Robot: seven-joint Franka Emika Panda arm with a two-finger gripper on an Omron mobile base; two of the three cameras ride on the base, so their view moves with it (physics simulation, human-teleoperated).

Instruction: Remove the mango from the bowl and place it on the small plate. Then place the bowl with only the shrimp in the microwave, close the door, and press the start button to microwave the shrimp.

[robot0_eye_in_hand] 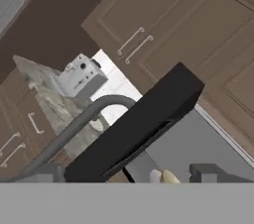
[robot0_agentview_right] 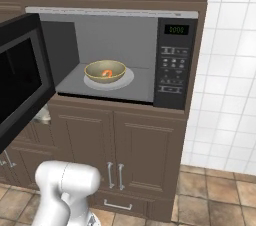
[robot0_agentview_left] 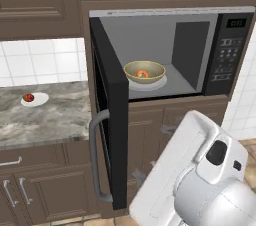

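Fingers [robot0_eye_in_hand: 129,173] show only as two dark tips with a wide gap, so they read as apart and empty, just below the edge of the open door [robot0_agentview_left: 112,115]. Bowl [robot0_agentview_left: 144,71] with shrimp [robot0_agentview_left: 142,74] sits inside the microwave [robot0_agentview_right: 115,60]; mango [robot0_agentview_left: 29,98] rests on the small plate [robot0_agentview_left: 39,101], on the surface left of the door. Step in hand, as judged: closing. Push the door's outer face near the handle [robot0_agentview_left: 96,160], away from the hinge, swinging steadily until shut.

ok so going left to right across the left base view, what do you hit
mango on the small plate → bar handle → open door → bowl holding the shrimp → button panel
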